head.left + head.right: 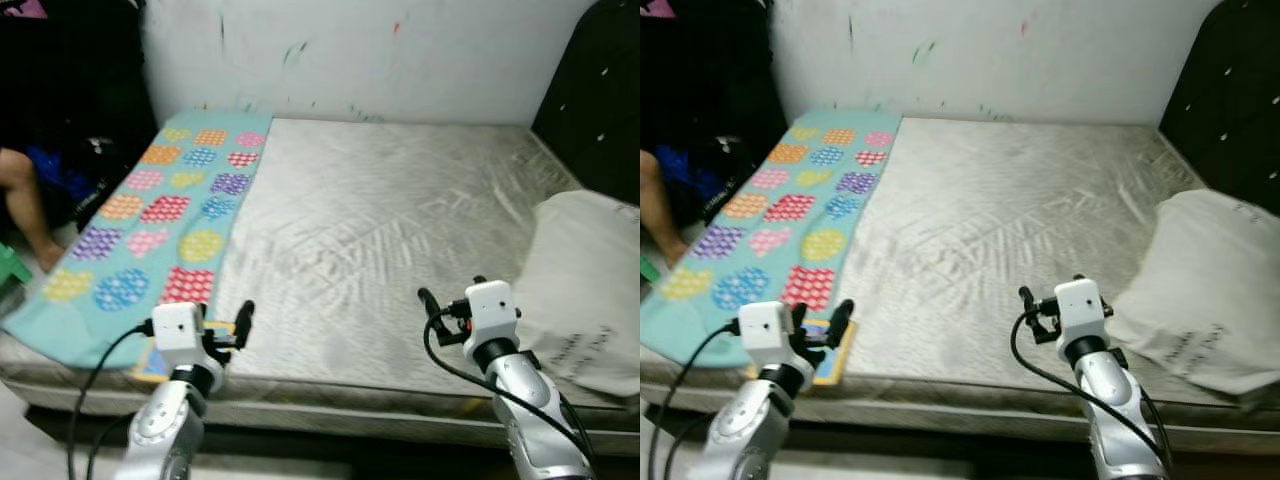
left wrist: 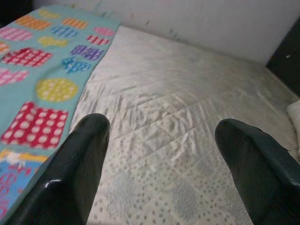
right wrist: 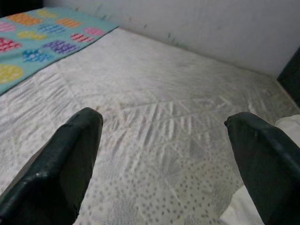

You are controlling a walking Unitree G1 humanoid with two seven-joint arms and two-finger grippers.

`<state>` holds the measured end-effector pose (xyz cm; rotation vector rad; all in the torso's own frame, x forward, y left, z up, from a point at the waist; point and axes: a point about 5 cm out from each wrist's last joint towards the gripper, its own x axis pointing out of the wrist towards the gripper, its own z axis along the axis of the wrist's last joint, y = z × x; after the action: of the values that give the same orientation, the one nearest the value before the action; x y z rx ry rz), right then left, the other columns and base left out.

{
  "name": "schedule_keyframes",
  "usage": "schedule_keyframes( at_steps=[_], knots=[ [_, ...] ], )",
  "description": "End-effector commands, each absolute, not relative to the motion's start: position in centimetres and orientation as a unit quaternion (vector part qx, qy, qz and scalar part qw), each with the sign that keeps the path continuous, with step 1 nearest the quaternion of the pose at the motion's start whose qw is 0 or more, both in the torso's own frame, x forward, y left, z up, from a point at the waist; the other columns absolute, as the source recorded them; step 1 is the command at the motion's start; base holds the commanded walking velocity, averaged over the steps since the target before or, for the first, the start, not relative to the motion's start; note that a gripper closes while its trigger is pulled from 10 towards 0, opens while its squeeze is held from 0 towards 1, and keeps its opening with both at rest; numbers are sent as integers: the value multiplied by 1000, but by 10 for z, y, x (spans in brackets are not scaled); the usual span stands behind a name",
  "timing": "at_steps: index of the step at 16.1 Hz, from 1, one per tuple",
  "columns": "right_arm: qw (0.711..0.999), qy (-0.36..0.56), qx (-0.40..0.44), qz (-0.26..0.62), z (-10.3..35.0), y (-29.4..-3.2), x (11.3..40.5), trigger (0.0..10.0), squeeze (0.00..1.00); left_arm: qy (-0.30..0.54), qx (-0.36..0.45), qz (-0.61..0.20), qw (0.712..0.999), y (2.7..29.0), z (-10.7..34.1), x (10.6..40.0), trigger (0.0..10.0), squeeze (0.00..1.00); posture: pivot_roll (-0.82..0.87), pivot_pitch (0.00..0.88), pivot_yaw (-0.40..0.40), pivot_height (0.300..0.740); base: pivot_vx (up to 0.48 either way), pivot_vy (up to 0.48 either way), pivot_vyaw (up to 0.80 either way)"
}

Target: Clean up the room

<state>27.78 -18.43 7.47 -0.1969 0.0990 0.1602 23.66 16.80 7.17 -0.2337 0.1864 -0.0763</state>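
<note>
Grey quilted fabric covers the mattress (image 1: 380,230) of a bed set against a white wall (image 1: 400,50) flecked with small paint marks. Along the robot's left side of the mattress lies a turquoise blanket (image 1: 150,230), spread flat, patterned with dotted patches in pink, orange, yellow, blue and purple; its near end hangs over the mattress edge. A white pillow (image 1: 580,285) sits at the right edge of the mattress, next to a dark headboard (image 1: 600,90).

The left gripper (image 1: 225,325) hovers over the near edge of the mattress, just beside the blanket's near corner, its jaws spread wide with nothing between them. The right gripper (image 1: 452,297) hangs over the near right part of the mattress, close to the pillow but not touching it, its jaws also wide apart and holding nothing. In the left wrist view one black finger (image 2: 75,173) overlaps the blanket's border.

At the far left, beyond the bed, a person's bare leg (image 1: 25,205) shows against dark clutter.
</note>
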Motion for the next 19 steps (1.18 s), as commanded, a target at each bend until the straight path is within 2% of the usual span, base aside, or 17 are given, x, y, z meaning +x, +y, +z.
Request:
schedule_keyframes(
  at_steps=[1, 8, 19],
  knots=[
    [991, 41, -100, 82, 79, -183, 280, 10000, 0, 84, -111, -38, 989, 170, 76, 239, 10000, 0, -92, 0, -1, 740, 0, -334, 0],
    [992, 41, -92, 77, 78, -184, 281, 10000, 0, 85, -111, -39, 989, 169, 76, 239, 10000, 0, -91, 0, 0, 740, 0, -327, 0],
    [992, 42, -91, 73, 78, -186, 283, 10000, 0, 63, -131, -68, 987, 164, 80, 239, 10000, 0, -91, 0, -3, 740, 22, 0, 0]
  ],
)
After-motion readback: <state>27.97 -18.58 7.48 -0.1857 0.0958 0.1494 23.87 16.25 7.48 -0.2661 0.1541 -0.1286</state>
